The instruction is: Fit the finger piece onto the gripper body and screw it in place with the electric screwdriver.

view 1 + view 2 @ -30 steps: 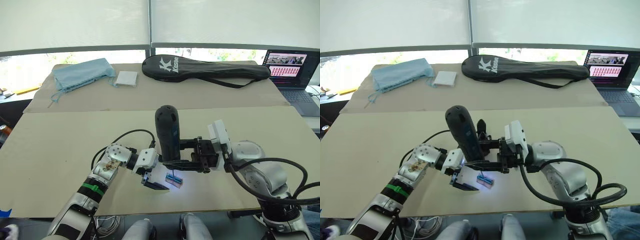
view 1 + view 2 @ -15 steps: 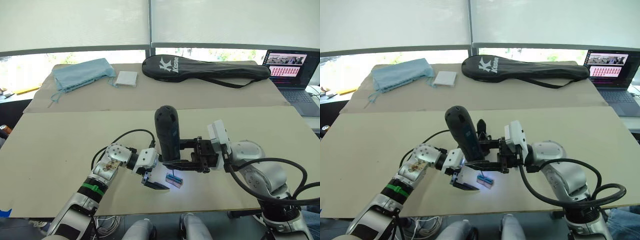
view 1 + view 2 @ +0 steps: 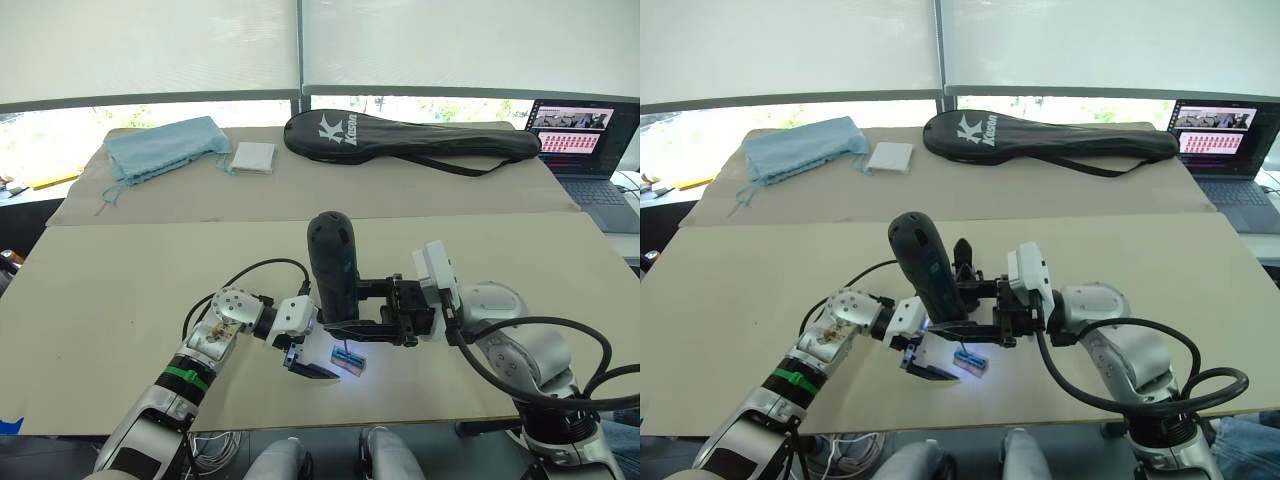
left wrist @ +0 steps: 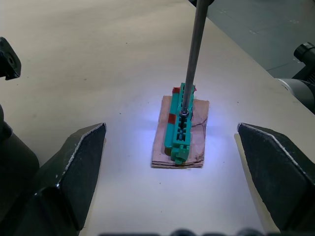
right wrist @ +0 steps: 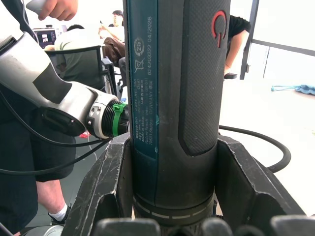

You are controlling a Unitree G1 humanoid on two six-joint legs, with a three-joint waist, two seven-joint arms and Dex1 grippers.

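Observation:
The electric screwdriver (image 3: 332, 265) stands nearly upright, and my right gripper (image 3: 350, 308) is shut on its lower barrel, with the fingers (image 5: 106, 191) clamped on either side. Its thin metal bit (image 4: 193, 54) comes down onto a small green-and-tan block (image 4: 179, 132) lying on the table in a patch of white light. My left gripper (image 3: 310, 366) is open just left of that block, its fingers (image 4: 74, 167) spread wide on both sides of it and not touching it. The finger piece and the gripper body are in view.
A long black racket bag (image 3: 410, 135), a blue cloth pouch (image 3: 160, 145) and a white square pad (image 3: 253, 156) lie along the table's far side. A laptop (image 3: 590, 150) sits at the far right. People stand in the background of the right wrist view.

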